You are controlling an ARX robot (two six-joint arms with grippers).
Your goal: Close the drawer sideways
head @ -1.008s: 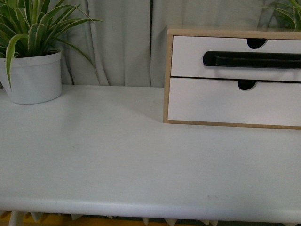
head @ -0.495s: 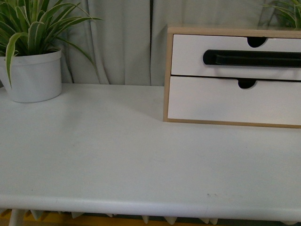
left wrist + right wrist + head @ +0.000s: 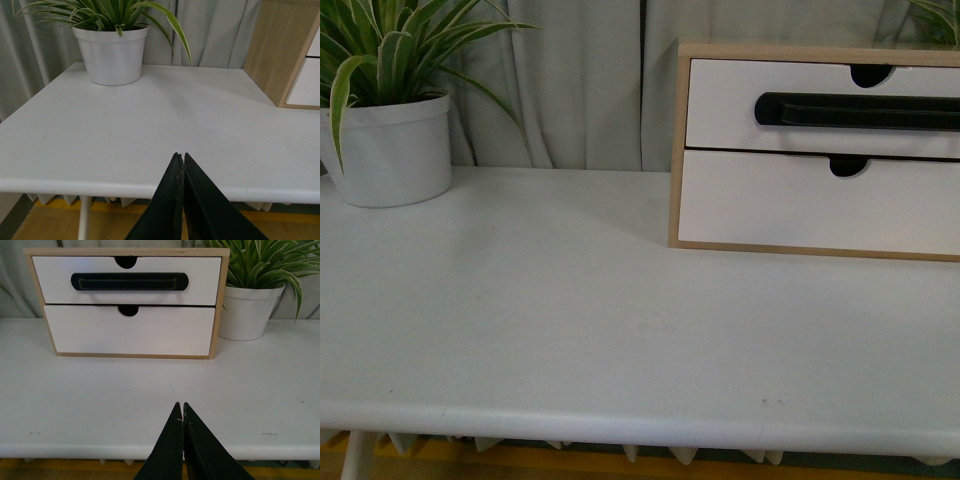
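drawer [image 3: 127, 281]: top 1 of 2 in the wood box [image 3: 218, 305], white front, black bar handle [image 3: 129, 281], notch on the top edge. box sits at the back right of the table [image 3: 520, 330], near the wall curtain.

drawer state: honestly looks flush with the box frame in the front and right wrist views, so my guess is it's already shut or near enough. can't see any gap sideways from these angles.

right gripper [image 3: 181, 412]: fingers pressed together, nothing in them. hangs off the near table edge, pointing straight at the box, well apart from it.

left gripper [image 3: 180, 162]: also pinched shut and empty, out over the near edge further left, box side panel only at the far right of its view.

nearer arm: right one for sure, the drawer is dead ahead of it.

long axis: handle runs left-right across the drawer front, so any push goes square onto the front, away from the robot.

other stuff: 2 potted plants, 1 at the far left [image 3: 395, 150], 1 just right of the box [image 3: 250, 310]. neither in the way.
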